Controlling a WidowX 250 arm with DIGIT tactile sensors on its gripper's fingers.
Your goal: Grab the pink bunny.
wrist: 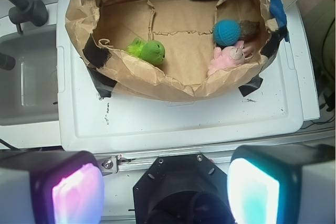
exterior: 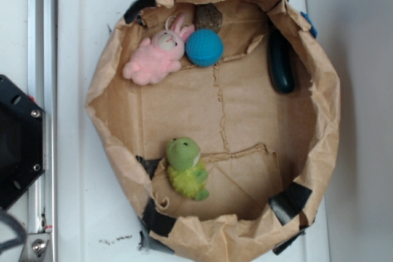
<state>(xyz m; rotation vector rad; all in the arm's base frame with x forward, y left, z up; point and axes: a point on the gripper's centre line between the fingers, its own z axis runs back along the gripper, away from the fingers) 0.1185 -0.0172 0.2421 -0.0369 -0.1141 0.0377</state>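
The pink bunny (exterior: 155,56) lies in the upper left of a brown paper-lined basket (exterior: 110,78), next to a teal crocheted ball (exterior: 204,47). In the wrist view the bunny (wrist: 227,59) lies against the near right wall of the basket. My gripper (wrist: 165,192) is open and empty, high above the robot's black base, well short of the basket. The gripper itself does not show in the exterior view.
A green plush frog (exterior: 186,167) lies at the basket's lower side and also shows in the wrist view (wrist: 149,51). A dark oblong object (exterior: 280,59) leans on the right wall. A brown lump (exterior: 209,15) sits behind the ball. A grey sink (wrist: 26,82) lies left.
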